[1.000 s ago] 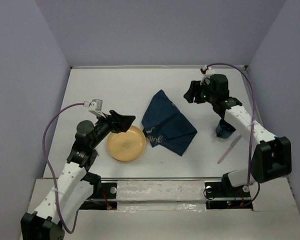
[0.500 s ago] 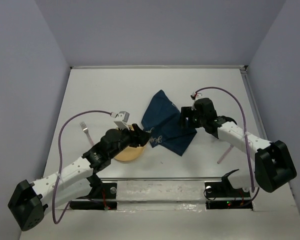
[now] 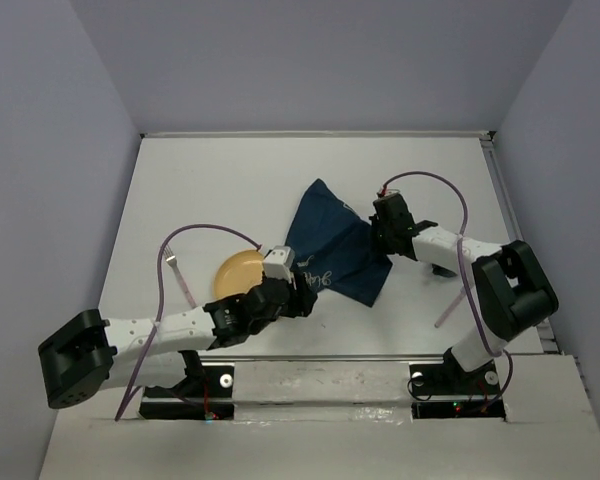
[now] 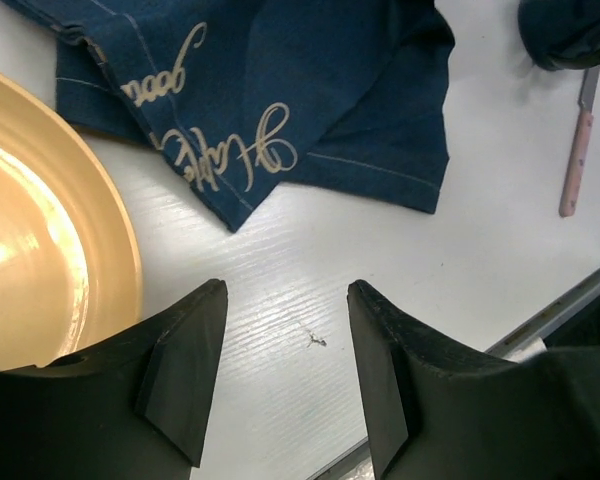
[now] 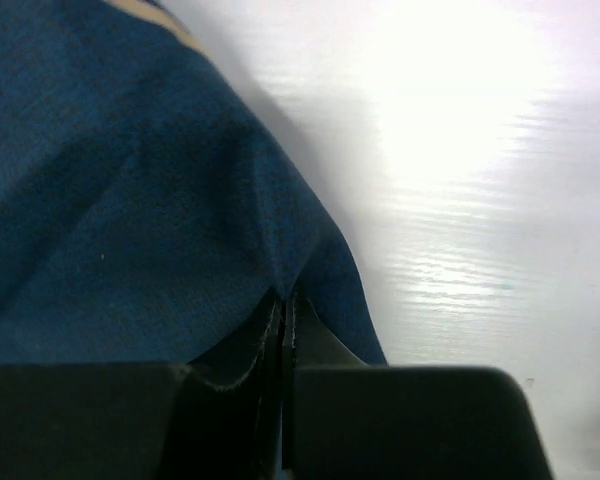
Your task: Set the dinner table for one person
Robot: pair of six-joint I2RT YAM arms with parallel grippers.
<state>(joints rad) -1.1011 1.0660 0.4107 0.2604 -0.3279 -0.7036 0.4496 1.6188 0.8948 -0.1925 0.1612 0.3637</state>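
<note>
Trouble looked likeliest at the dark blue folded cloth placemat (image 3: 336, 254), lying mid-way across the large white dinner table (image 3: 240, 180): the right gripper (image 5: 282, 312) was clenched on its edge, while the left gripper (image 4: 285, 375) hung released beside the round yellow plate (image 4: 40, 250), so a one-sided pull could bunch the placemat.

One overhead view, two wrist close-ups.
The top camera looks down from behind the arm bases over the whole counter (image 3: 230, 180). The left wrist view hangs low, sharing the blue cloth (image 4: 280, 90) and yellow plate (image 4: 50, 250) with it. The right wrist view sits so close that only cloth seems recognisable.
</note>
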